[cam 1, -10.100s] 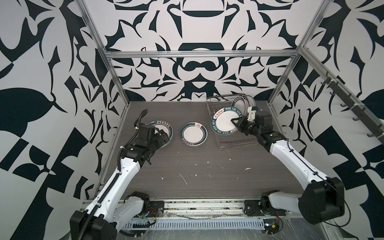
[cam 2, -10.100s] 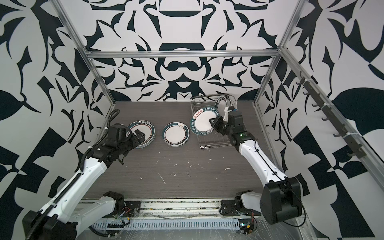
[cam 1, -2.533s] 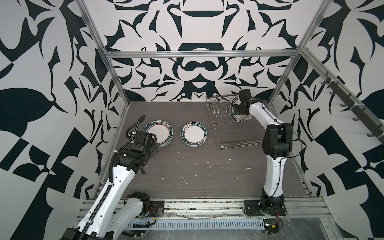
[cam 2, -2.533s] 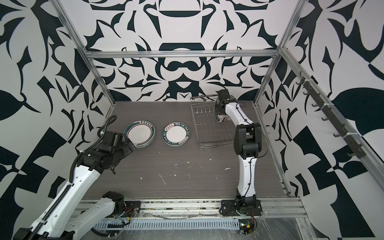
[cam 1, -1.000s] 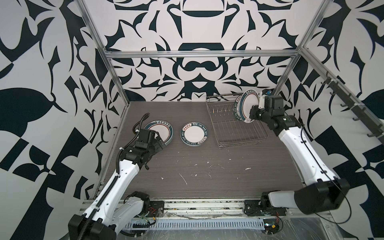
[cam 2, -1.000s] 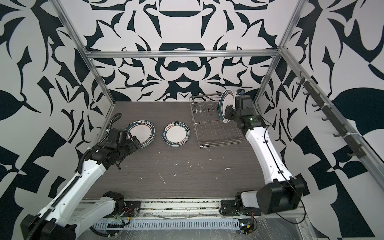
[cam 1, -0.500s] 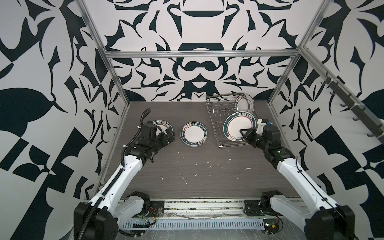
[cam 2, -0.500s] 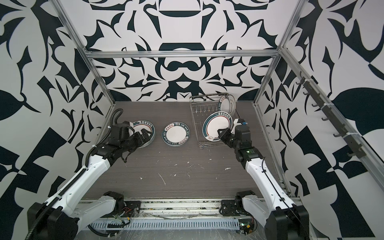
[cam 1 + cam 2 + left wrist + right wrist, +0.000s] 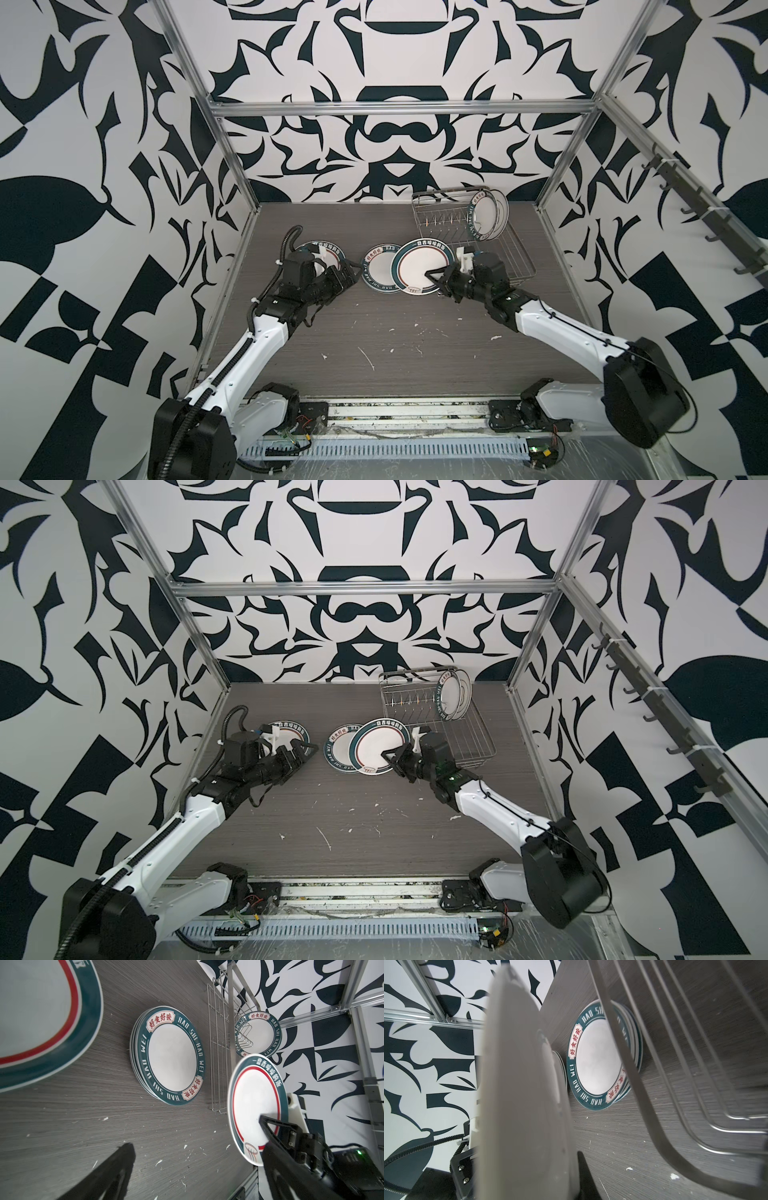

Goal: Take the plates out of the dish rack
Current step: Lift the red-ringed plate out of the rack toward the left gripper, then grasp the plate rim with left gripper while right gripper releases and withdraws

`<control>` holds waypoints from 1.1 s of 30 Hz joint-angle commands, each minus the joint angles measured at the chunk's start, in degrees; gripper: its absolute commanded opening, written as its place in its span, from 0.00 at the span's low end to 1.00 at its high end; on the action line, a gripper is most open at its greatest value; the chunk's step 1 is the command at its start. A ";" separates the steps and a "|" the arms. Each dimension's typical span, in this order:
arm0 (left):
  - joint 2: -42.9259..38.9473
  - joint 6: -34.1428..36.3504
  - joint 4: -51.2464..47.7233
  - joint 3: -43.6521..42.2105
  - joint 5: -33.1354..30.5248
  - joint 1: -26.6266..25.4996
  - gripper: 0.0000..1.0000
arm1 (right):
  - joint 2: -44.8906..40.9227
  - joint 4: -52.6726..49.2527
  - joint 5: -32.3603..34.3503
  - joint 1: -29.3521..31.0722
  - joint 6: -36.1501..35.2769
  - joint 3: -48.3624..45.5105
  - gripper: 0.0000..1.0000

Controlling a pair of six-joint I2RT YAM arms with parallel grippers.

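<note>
In the last second you brought your right gripper (image 9: 432, 277) out of the dish rack (image 9: 505, 253), which now lay behind it and a little to its side. Its jaws stayed closed on the lower rim of a large red-ringed plate (image 9: 419, 264). The plate stood tilted, almost on edge, with its face toward your left gripper (image 9: 348, 276). It hung beside the stack of small plates (image 9: 376, 266), and it did not touch them. Your left gripper had come forward at the same time from the stack of large plates (image 9: 330, 250), which now lay under its wrist. Its jaws stood wide and held nothing, and the carried plate was close ahead of them. I judged this as preparation for a handover, because the large stack was on the far side from your right gripper. Well behind that gripper, at the far end of the rack, a few plates (image 9: 487, 212) still stood upright, so the unloading was not finished.
</note>
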 commanded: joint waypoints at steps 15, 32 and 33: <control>3.93 -1.42 5.07 -0.38 4.25 0.42 0.69 | 17.19 24.15 -0.93 13.04 9.86 12.52 0.00; -0.19 -0.52 -3.32 3.44 5.99 1.61 0.06 | 18.57 19.65 -3.94 14.21 5.79 17.96 0.32; -0.38 -0.53 -3.85 3.63 6.00 1.74 0.05 | 18.48 19.04 -4.04 14.23 5.39 18.25 0.37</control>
